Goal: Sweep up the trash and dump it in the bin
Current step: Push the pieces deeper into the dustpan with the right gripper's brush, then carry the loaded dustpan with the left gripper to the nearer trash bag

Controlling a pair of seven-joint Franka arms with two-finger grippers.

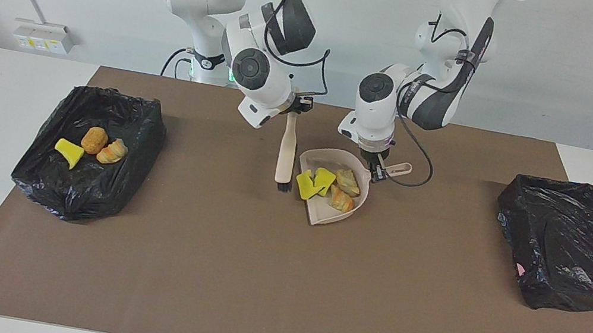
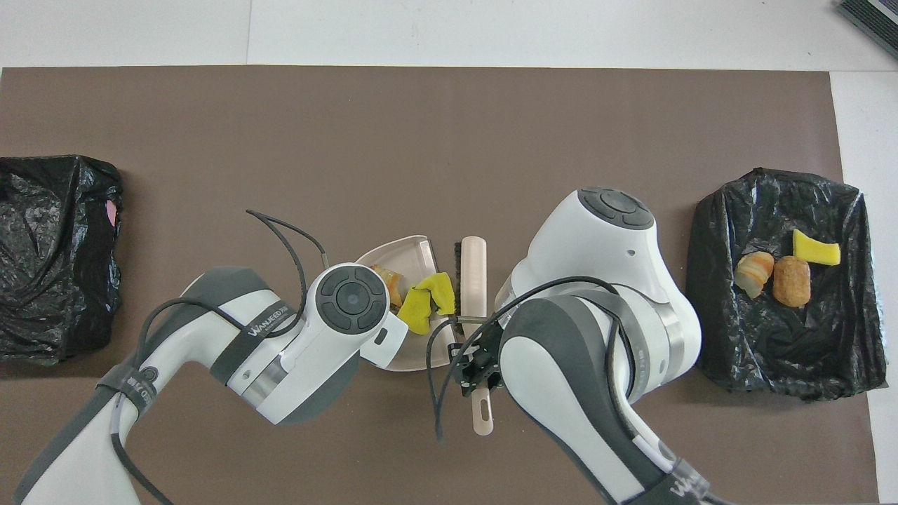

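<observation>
Crinkled glossy black plastic is lining both bins [image 1: 87,155] [image 1: 569,245]; smooth matt beige plastic dustpan [image 1: 331,216]; porous sponge chunks [image 1: 314,183].

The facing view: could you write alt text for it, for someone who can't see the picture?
Two white robot arms work mid-table: the left gripper holds a beige dustpan loaded with yellow and tan trash, the right gripper holds a brush beside it. A black-lined bin at the right arm's end holds three pieces; the other bin shows none.
</observation>
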